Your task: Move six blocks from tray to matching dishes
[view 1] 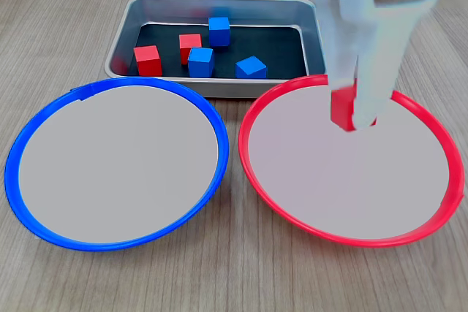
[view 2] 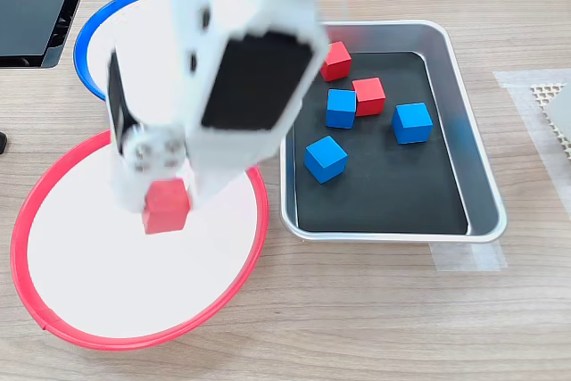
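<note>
First red block over its dish; five left in the tray

The claw (view 2: pixel 161 194) grips a red block (view 2: pixel 166 206) above the red-rimmed dish (view 1: pixel 285 213), not yet released; the blue-rimmed dish (view 1: pixel 44 210) holds nothing; two red, three blue remain in the tray (view 2: pixel 477 194).

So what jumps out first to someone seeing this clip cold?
The blurred white arm dominates both exterior views, its tool shut on a red block above the red-rimmed dish. Behind it in the first exterior view, the silver tray holds five more blocks, three blue and two red. The blue-rimmed dish lies bare at the first exterior view's left.
</note>
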